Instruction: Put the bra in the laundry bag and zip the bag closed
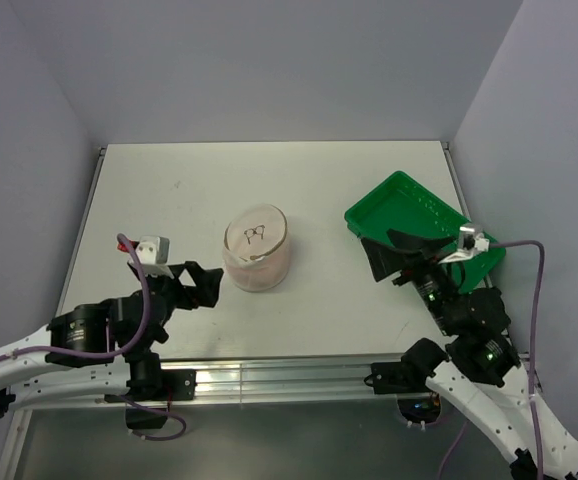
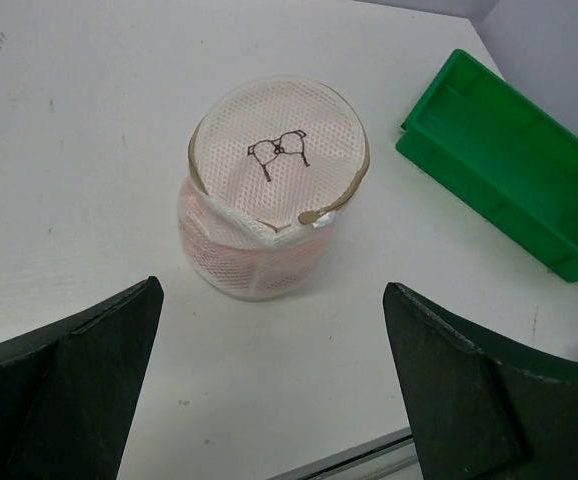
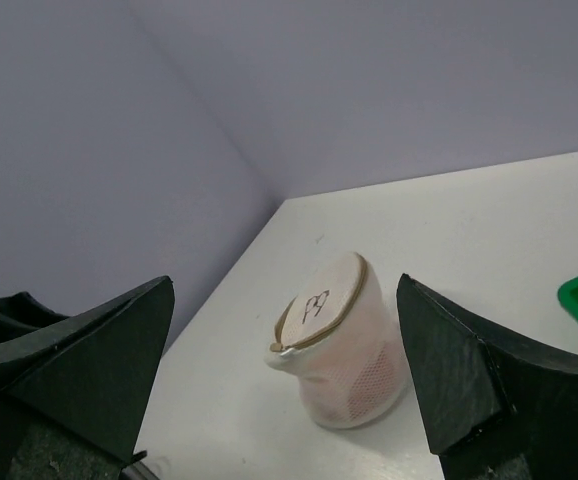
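Left gripper (image 1: 201, 283) and right gripper (image 1: 394, 252) are fully open and empty. The bag (image 2: 269, 190) stands ahead of the left gripper, bra (image 2: 204, 245) inside. Risk: the zip (image 2: 314, 219) may be short of closed, and a nudge would topple the bag.

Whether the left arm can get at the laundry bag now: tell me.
Probably yes. The left gripper hangs open just left of the laundry bag, facing it, with only bare table between them; the green tray lies to the right.
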`<state>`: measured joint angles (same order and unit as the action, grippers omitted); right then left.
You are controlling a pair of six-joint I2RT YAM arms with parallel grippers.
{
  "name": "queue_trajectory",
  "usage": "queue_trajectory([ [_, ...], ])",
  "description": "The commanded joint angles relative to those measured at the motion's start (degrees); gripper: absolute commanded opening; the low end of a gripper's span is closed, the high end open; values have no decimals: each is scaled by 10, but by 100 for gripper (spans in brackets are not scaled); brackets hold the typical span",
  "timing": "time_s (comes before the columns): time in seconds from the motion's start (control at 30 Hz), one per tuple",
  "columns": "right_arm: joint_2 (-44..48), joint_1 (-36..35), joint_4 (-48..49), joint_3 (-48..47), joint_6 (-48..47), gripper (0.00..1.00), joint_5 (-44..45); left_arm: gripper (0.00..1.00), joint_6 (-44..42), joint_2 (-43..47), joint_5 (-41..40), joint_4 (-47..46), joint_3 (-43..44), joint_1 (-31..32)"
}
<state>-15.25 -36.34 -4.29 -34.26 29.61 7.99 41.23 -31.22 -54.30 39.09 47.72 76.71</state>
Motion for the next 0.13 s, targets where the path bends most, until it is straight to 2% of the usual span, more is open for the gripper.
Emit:
queue_trajectory([
  [0.0,25,2,-44,7,-24,99,49,99,6,11,-1,17,13,3],
  [0.1,28,2,-54,5,-23,99,50,99,-7,24,2,-2,9,3],
])
